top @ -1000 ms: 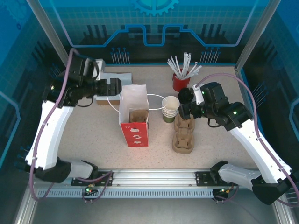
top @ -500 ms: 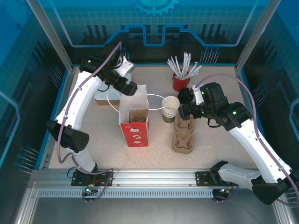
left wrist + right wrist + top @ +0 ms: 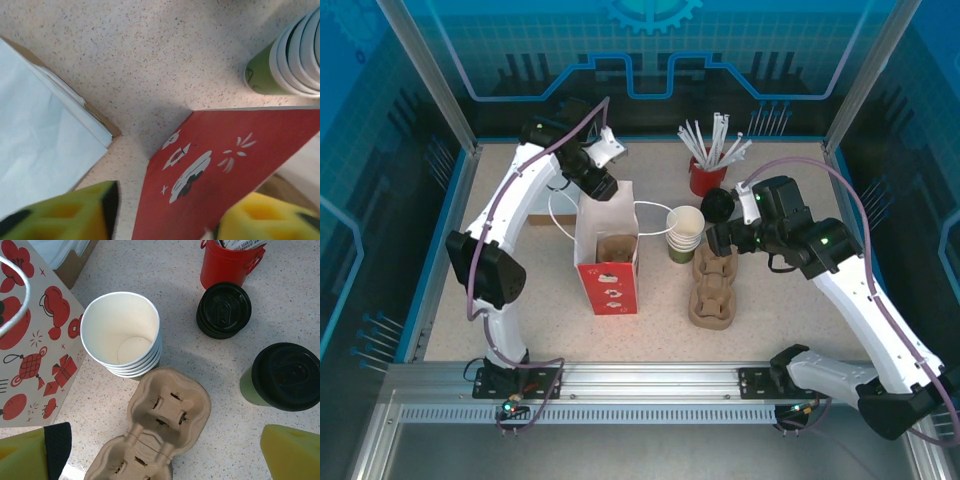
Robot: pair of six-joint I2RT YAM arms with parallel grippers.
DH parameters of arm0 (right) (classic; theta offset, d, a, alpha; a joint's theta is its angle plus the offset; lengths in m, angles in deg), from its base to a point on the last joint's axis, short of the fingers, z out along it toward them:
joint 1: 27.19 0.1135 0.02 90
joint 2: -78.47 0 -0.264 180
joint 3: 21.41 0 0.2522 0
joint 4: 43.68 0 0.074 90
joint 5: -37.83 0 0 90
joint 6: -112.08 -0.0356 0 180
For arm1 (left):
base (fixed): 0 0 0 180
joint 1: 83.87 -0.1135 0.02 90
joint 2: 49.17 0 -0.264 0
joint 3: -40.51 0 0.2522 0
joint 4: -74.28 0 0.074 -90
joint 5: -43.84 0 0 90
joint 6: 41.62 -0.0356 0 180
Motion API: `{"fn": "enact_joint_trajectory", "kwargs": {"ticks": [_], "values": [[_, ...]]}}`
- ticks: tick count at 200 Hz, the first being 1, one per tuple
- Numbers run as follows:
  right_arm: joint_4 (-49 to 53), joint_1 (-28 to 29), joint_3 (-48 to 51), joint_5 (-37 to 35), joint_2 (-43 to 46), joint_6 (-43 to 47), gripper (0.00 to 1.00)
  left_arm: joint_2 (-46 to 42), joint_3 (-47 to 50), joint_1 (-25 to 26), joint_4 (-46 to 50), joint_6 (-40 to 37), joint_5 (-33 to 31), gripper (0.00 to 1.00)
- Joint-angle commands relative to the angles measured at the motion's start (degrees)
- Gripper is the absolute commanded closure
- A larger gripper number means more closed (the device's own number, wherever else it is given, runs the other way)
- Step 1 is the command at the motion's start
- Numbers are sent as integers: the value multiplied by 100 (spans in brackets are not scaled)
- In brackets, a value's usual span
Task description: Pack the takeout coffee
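Note:
The takeout coffee, a green-sided cup under a black lid, stands on the table beneath my right gripper. That gripper hangs open over the brown pulp carrier, nothing between its fingers. The red paper bag stands open at mid-table with a brown carrier piece inside it. My left gripper is at the bag's back top edge. Its fingers straddle the red wall, and bare table shows between the left finger and the bag.
A nested stack of empty cups stands between bag and carrier. Black lids and a red holder of straws sit behind. A box of white napkins lies left of the bag.
My left arm has swung from the left side over to the bag's back edge, and its jaws have narrowed. The right arm has held still.

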Motion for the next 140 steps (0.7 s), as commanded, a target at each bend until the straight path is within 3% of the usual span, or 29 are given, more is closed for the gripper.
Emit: {"fn": "enact_joint_trajectory", "kwargs": {"ticks": [1, 22, 44, 88, 140], "values": [[35, -129, 54, 48, 98, 111, 0, -183, -174, -33, 7, -9, -37, 69], [130, -284, 39, 63, 81, 203, 0, -475, -19, -34, 9, 38, -190, 88], [328, -613, -58, 156, 13, 299, 0, -803, 98, -33, 52, 153, -305, 97], [606, -1348, -174, 282, -128, 475, 0, -1176, -67, -33, 590, 663, -397, 98], [689, -2675, -262, 571, -703, 381, 0, -1486, 481, -42, 672, 865, -68, 99]]}}
